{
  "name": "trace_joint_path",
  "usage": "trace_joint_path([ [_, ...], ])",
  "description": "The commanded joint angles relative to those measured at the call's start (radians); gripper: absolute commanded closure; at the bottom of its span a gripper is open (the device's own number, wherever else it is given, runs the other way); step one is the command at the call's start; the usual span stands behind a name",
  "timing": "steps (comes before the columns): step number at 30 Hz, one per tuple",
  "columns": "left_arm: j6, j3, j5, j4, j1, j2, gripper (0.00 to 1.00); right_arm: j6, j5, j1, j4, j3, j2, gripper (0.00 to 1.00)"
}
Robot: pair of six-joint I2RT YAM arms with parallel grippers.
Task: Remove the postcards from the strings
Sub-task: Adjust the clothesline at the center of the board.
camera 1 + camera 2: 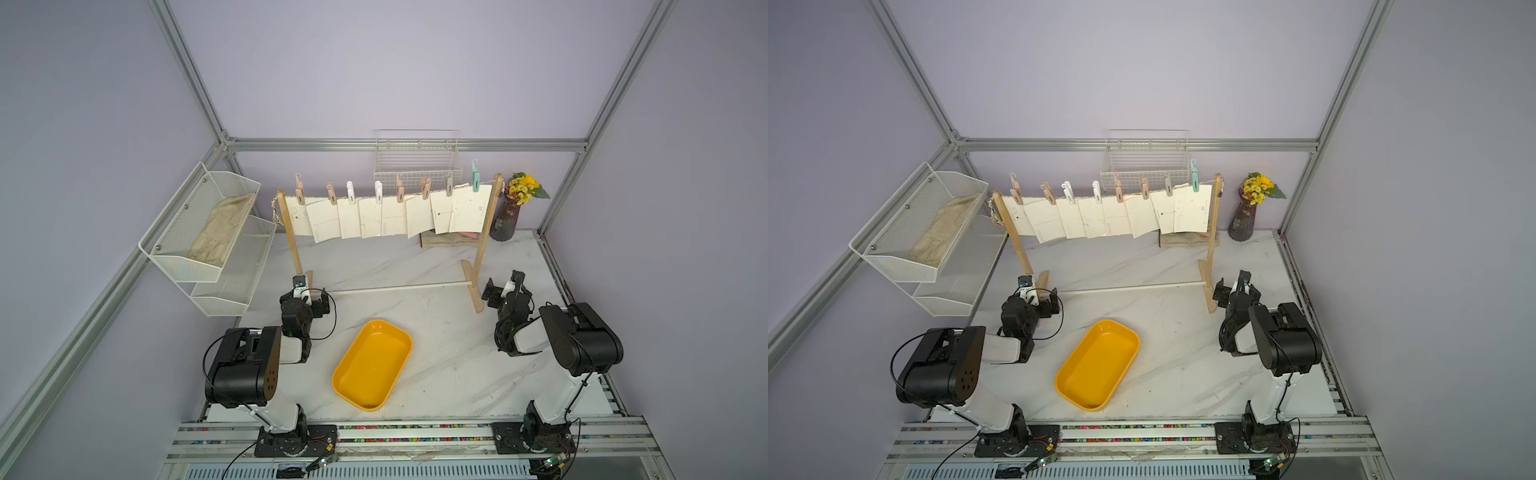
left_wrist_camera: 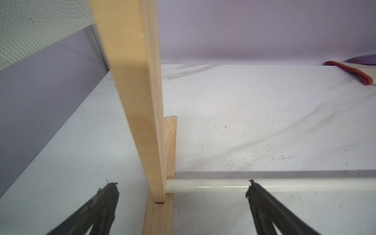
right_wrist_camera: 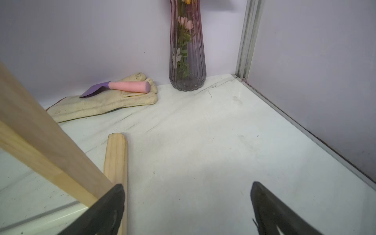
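Observation:
Several cream-white postcards (image 1: pixel 390 216) (image 1: pixel 1113 216) hang in an overlapping row from the strings (image 1: pixel 463 185), a thin rope between two wooden posts, each held by pastel clothespins (image 1: pixel 351 192). My left gripper (image 1: pixel 311 297) (image 1: pixel 1040 297) (image 2: pixel 181 188) is open and empty, low by the foot of the left post (image 2: pixel 130 81). The right gripper (image 1: pixel 503 286) (image 1: pixel 1233 286) (image 3: pixel 187 188) is also open and empty, low beside the right post's foot (image 3: pixel 116 158). Both sit well below the cards. Neither wrist view shows cards or rope.
A yellow tray (image 1: pixel 345 382) lies on the marble table between the arms. A white rod (image 1: pixel 399 287) (image 2: pixel 305 184) joins the rack's feet. A mesh shelf (image 1: pixel 199 232) is at the left, a wire basket (image 1: pixel 417 162) behind, and a vase (image 1: pixel 509 216) (image 3: pixel 187 67), glove (image 3: pixel 101 105) and trowel (image 3: pixel 130 86) at the back right.

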State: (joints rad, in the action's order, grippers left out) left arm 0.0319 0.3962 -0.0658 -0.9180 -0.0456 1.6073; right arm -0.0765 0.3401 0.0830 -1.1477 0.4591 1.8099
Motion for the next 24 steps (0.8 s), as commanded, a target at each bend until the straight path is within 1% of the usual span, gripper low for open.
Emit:
trace_joint_path([
  [1, -0.015, -0.019, 0.009, -0.027, -0.005, -0.040, 0.00, 0.006, -0.007, -0.002, 0.003, -0.010, -0.023, 0.03],
  [24, -0.010, -0.021, -0.004, -0.032, -0.002, -0.037, 0.00, 0.006, -0.007, -0.002, 0.002, -0.009, -0.023, 0.03],
])
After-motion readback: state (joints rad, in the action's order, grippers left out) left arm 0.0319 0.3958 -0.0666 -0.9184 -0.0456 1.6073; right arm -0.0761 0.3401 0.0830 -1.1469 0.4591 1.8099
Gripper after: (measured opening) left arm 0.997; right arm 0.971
